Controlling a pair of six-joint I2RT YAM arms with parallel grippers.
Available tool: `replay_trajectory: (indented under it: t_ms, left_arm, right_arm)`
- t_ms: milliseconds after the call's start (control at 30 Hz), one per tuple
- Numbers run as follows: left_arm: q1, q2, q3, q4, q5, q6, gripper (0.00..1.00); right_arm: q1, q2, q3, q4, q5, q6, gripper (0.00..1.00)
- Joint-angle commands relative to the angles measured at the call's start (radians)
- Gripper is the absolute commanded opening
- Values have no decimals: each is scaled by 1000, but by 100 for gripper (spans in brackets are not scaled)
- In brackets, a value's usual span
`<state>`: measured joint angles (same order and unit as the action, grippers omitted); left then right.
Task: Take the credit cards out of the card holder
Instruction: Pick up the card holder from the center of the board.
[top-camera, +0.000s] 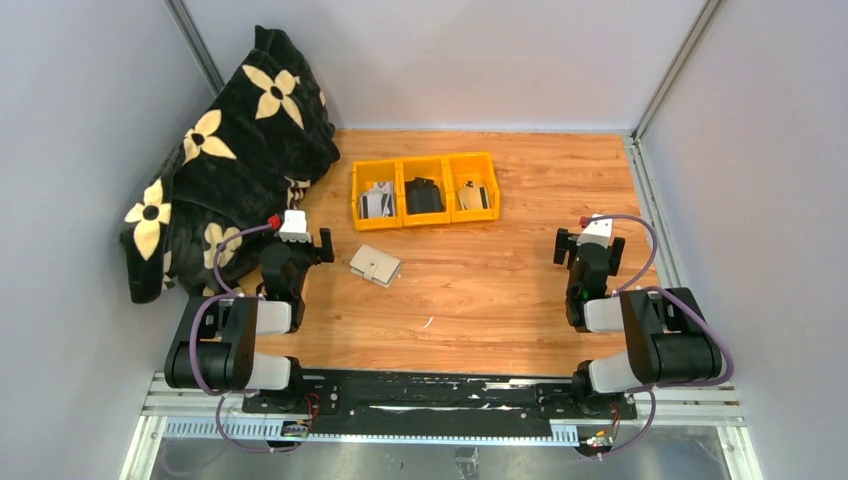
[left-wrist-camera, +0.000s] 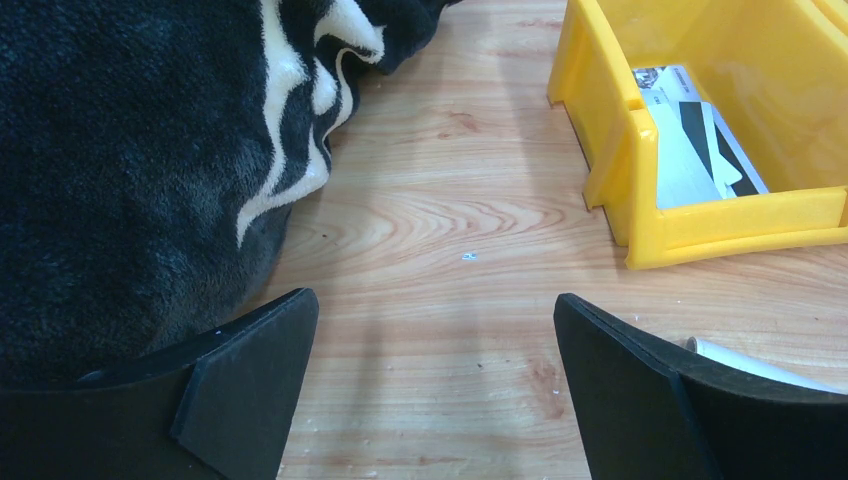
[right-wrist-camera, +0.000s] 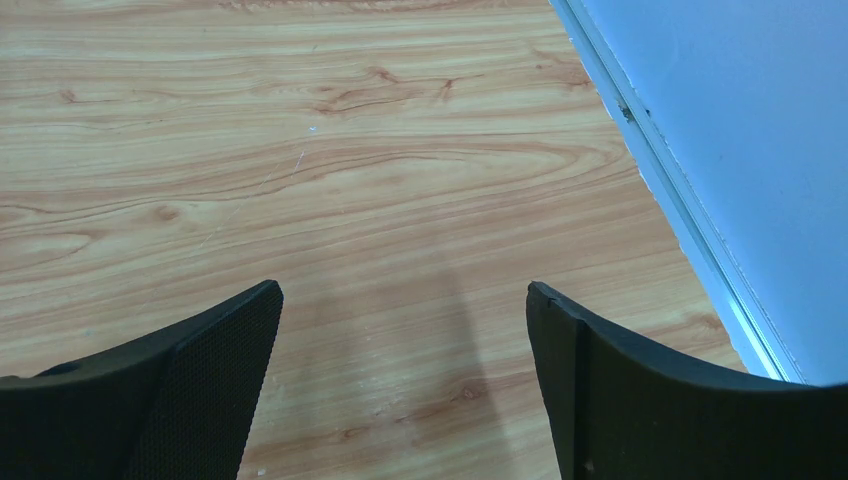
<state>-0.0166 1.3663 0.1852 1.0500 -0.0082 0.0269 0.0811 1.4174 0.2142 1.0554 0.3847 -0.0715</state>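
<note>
The card holder lies shut on the wooden table, beige with a small snap tab, just right of my left gripper. That gripper is open and empty over bare wood. Grey-white credit cards with dark markings lie in the left yellow compartment, also seen in the left wrist view; more cards lie in the right compartment. My right gripper is open and empty, far right of the card holder. A pale thin edge shows behind the left gripper's right finger; I cannot tell what it is.
A row of three yellow bins stands at the back middle; the middle one holds a black item. A black flowered blanket is heaped at the back left, close to my left gripper. Grey walls enclose the table.
</note>
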Motion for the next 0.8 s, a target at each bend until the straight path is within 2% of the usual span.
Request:
replay_trajectory:
  t_ms: [0, 400, 467, 533, 567, 600, 700, 767]
  left_arm:
    - [-4, 5, 17, 12, -3, 12, 100]
    - [0, -8, 13, 19, 22, 16, 100]
    - [13, -75, 49, -105, 69, 22, 100]
    - [14, -152, 126, -319, 76, 48, 100]
    - [14, -189, 184, -459, 98, 83, 100]
    - [14, -211, 217, -533, 106, 113, 100]
    - [57, -275, 289, -708, 163, 150, 100]
    - [82, -296, 358, -835, 201, 142, 100]
  right_arm:
    - [11, 5, -5, 31, -2, -8, 95]
    - [11, -14, -7, 34, 1, -11, 95]
    - [29, -56, -8, -2, 10, -31, 96]
    - [52, -125, 26, -125, 54, -36, 96]
    - [55, -174, 50, -209, 52, -33, 96]
    - [55, -212, 82, -287, 59, -21, 96]
    - [55, -325, 177, -509, 101, 55, 96]
    - [57, -394, 291, -716, 84, 110, 96]
